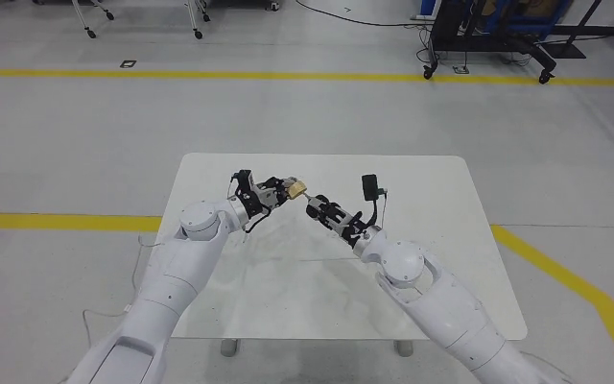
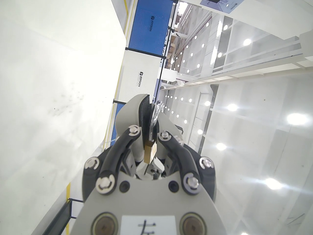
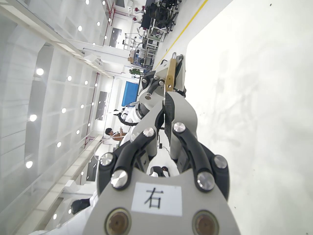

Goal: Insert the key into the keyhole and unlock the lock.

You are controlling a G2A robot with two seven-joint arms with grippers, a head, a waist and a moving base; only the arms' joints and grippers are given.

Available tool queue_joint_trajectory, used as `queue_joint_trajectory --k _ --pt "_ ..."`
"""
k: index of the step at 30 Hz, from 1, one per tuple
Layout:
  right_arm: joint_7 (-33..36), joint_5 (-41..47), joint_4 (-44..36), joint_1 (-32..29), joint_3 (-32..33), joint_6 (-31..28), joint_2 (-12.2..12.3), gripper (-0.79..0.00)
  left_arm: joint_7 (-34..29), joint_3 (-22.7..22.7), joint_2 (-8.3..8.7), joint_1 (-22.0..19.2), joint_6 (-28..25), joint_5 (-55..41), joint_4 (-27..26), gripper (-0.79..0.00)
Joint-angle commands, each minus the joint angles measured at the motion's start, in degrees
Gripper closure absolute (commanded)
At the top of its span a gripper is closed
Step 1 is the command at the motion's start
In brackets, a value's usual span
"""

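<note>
- The left end effector [image 1: 278, 191] is clamped on the brass lock [image 1: 297, 187] and holds it above the table [image 1: 441, 192], just left of frame centre in the top view.
- The right end effector [image 1: 313, 204] sits just right of the lock and slightly lower in that frame.
- Its fingers [image 3: 182, 113] are pressed together, with their tip at the lock's near end.
- Whether the key is pinched between them cannot be told.

single black character on white label [image 2: 148, 225], housing of left gripper [image 2: 150, 113]; another white label [image 3: 156, 198], housing of right gripper [image 3: 168, 99]; logo lettering on blue panel [image 2: 151, 25], white panel [image 2: 140, 79]
</note>
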Motion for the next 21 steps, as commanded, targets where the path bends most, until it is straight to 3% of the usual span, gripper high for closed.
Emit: queue_joint_trajectory --k 1,21 --pt "-1.1 0.2 -1.5 -0.6 0.1 2.3 -0.1 0.0 1.3 -0.2 0.06 0.5 -0.7 0.9 -0.7 0.0" --pt "0.2 2.6 1.2 -0.2 0.1 3.8 -2.1 0.0 2.3 -0.5 0.12 1.5 -0.7 5.1 -2.4 0.0"
